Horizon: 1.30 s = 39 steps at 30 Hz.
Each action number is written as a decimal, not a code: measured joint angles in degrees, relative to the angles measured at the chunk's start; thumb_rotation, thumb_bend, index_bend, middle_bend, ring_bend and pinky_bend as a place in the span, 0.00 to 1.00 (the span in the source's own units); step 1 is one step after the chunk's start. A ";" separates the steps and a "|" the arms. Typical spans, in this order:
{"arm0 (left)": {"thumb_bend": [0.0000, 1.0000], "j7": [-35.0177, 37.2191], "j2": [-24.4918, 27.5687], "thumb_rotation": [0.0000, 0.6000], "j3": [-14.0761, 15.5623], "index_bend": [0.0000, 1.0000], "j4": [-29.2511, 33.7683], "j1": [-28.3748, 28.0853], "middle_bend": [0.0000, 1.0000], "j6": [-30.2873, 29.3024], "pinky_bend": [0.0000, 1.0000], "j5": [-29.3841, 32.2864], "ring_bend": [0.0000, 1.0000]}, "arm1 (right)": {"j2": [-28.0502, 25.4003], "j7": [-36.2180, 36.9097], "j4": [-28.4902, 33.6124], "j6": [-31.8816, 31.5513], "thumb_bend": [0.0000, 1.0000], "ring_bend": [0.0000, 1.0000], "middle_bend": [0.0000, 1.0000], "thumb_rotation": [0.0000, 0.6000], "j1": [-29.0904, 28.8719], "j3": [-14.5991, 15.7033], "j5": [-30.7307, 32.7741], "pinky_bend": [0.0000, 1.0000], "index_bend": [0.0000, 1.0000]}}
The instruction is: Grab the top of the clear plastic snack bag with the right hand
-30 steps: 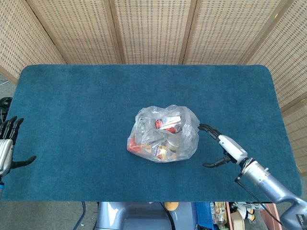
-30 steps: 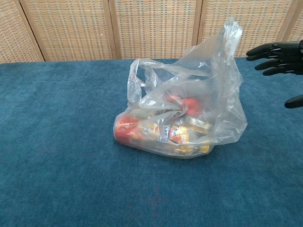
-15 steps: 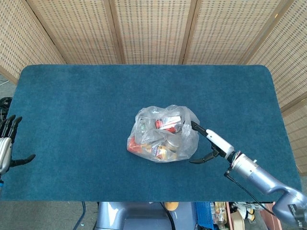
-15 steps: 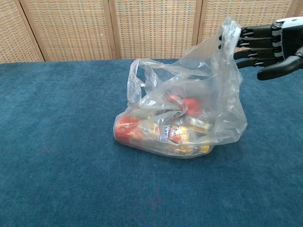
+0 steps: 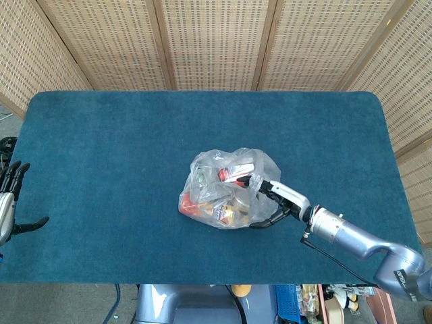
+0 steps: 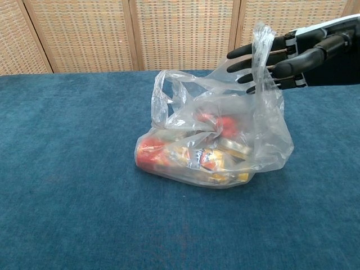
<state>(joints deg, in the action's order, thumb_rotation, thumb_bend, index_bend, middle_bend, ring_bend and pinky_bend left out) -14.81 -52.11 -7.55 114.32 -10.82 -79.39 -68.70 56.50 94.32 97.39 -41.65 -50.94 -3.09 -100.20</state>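
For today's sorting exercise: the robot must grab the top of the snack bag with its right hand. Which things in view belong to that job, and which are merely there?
Part of the job:
bag
right hand

Merely there:
left hand
table
screen

Right hand (image 6: 281, 59) at snack bag (image 6: 216, 132) top

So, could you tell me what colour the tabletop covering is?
Dark teal-blue felt-like tabletop covering, clearest in the head view.

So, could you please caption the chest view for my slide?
Right hand reaches around the raised top of the clear plastic snack bag, fingers not yet closed.
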 measured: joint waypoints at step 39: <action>0.17 3.07 -1.91 1.00 -1.14 0.00 -4.85 -3.74 0.00 3.58 0.00 -1.49 0.00 | 5.68 36.84 -12.08 -12.67 0.03 0.33 0.46 1.00 -7.63 6.59 -1.14 0.38 0.34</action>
<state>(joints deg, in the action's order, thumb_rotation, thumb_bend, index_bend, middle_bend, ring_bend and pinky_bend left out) -11.74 -54.01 -8.69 109.47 -14.56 -75.80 -70.19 62.18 131.17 85.31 -54.32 -58.57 3.50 -101.33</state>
